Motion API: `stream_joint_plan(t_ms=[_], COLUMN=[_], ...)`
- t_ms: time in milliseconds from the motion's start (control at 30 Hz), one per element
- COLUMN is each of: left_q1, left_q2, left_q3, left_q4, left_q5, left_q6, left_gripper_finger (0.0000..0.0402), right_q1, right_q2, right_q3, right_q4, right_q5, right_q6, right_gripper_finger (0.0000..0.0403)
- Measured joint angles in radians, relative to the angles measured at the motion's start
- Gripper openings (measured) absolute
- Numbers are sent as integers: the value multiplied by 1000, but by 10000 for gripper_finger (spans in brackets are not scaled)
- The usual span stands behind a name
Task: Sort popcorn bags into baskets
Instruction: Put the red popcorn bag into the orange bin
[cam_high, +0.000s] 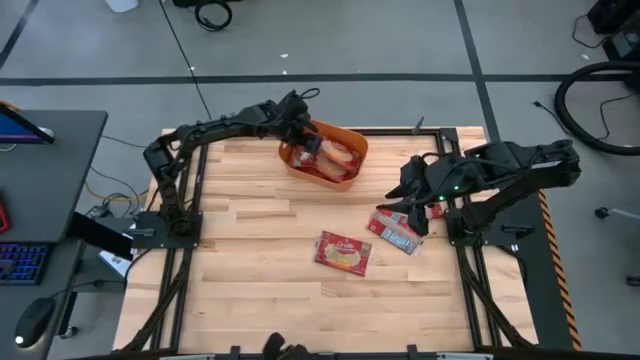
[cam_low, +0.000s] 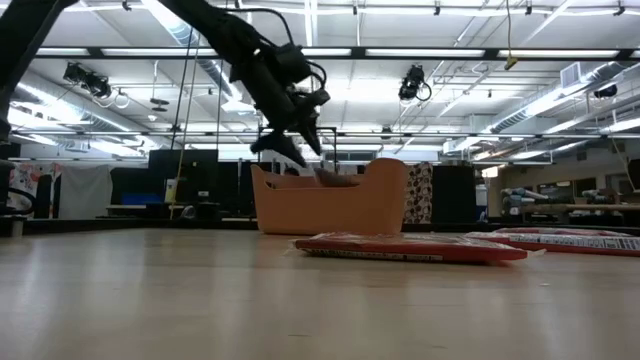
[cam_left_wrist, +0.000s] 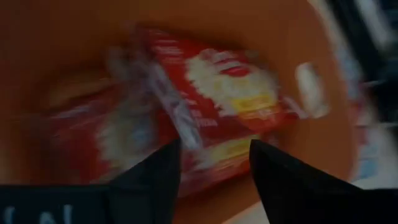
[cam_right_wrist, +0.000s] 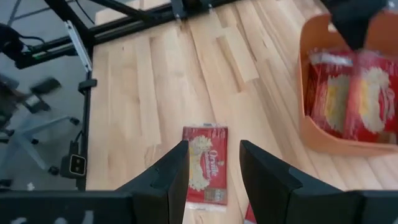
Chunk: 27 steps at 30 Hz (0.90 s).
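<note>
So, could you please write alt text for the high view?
The left gripper hovers open over an orange tub of popcorn bags at the wooden table's far edge. The right gripper hovers open near two bags lying on the table.

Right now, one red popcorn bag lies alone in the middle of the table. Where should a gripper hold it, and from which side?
The popcorn bag lies flat on the table, so come from straight above and pinch across its shorter width, near the middle. The open right gripper is nearest.
</note>
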<state>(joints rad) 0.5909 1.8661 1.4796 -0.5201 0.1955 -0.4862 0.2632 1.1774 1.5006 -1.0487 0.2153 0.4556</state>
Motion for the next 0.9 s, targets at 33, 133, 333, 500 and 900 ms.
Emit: stream_joint_plan(t_ms=[33,133,333,500,900], left_q1=[-5,-28,-158,-298,-529], left_q2=[-16,-65,-140,-168,-307], left_q3=[0,0,1,1,0], left_q4=[-37,-141,-246,-271,-287], left_q5=[-40,-135,-77,-88,-34], left_q6=[41,200,470,530,471], left_gripper_finger=[200,204,194,188,187], right_q1=[0,0,-1,-1,-42], right_q2=[-1,-1,-1,-1,-1], right_q3=[-11,-49,-198,-353,-583], right_q4=[-1,-18,-22,-20,69], right_q5=[0,-6,5,-5,-160], right_q6=[9,28,93,225,424], right_gripper_finger=[146,146,146,146,152])
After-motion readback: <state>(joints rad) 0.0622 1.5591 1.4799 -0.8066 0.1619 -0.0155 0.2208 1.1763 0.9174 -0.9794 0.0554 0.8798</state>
